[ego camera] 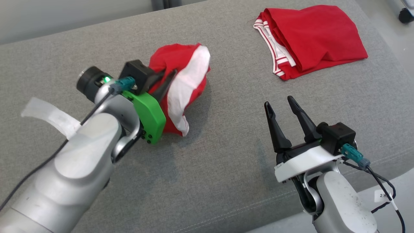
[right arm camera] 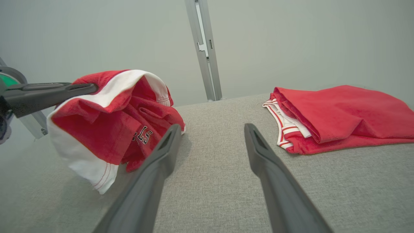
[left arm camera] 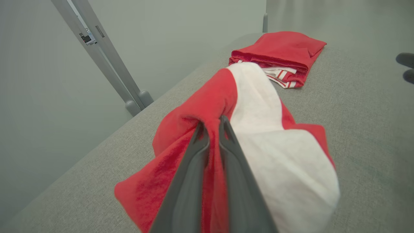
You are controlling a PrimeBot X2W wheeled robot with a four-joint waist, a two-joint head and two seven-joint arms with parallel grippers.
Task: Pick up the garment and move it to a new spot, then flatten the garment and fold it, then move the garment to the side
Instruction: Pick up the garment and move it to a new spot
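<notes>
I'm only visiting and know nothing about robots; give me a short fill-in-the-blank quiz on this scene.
The left claw is pinching a bunched garment that is red and ____.
The right claw is open and holds ____.
A second red garment lies ____ on the grey surface.
Missing words: white; nothing; folded.

Soft, even light is falling from overhead, so shadows are showing faint: a dim one is lying on the grey surface point(ego camera: 226, 168) beside the bunched garment point(ego camera: 181, 81). The head view is looking crisp. In the left wrist view, the left gripper's fingers point(left arm camera: 187, 187) are blurring, and the garment's white panel is washing out.
</notes>
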